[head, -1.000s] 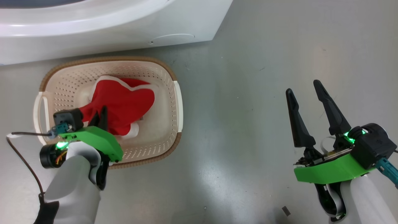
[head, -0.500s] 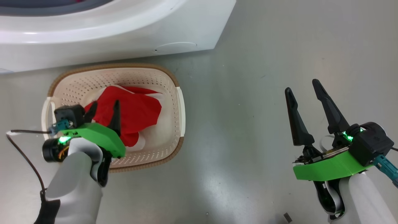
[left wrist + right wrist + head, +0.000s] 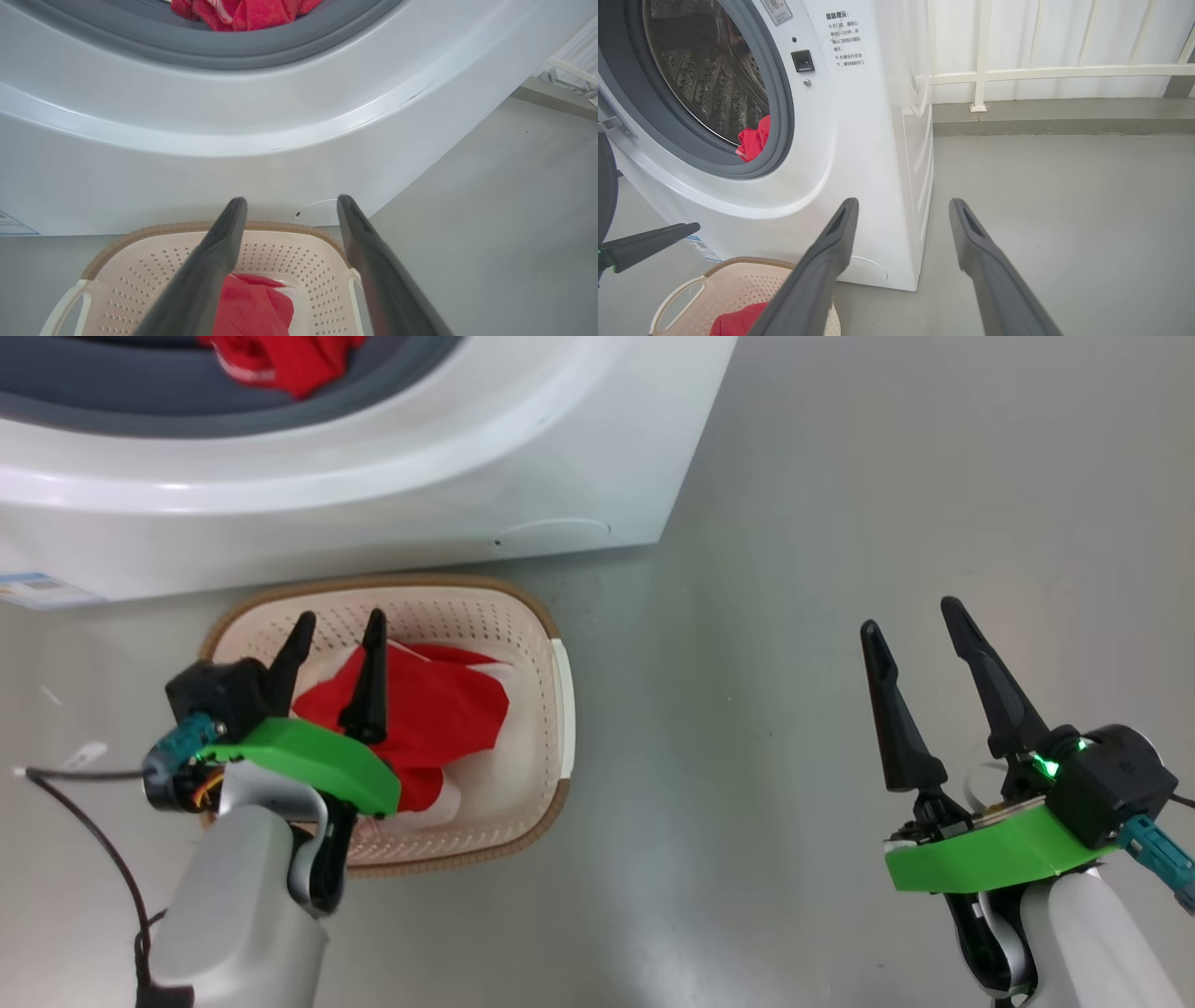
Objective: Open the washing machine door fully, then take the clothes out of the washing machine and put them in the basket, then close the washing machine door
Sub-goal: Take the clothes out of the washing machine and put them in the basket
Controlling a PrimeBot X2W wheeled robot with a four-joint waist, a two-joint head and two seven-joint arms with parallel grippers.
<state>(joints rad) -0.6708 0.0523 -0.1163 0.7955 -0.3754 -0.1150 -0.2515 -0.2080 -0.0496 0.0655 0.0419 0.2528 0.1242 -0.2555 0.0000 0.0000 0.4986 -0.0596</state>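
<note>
Dark fingers of your left claw (image 3: 340, 621) stand apart, gripping nothing, above the near-left part of the basket (image 3: 564, 709), just over the red garment (image 3: 448, 709) lying inside it. The basket, cream with a brown rim, sits on the grey floor (image 3: 794, 504) close against the front of the white washing machine (image 3: 392, 476). More red clothes (image 3: 280, 357) lie at the mouth of its drum (image 3: 705, 84), behind the grey rubber ring (image 3: 233, 56). Your right claw (image 3: 911, 619) hangs well off to the right over the floor, fingers likewise apart.
</note>
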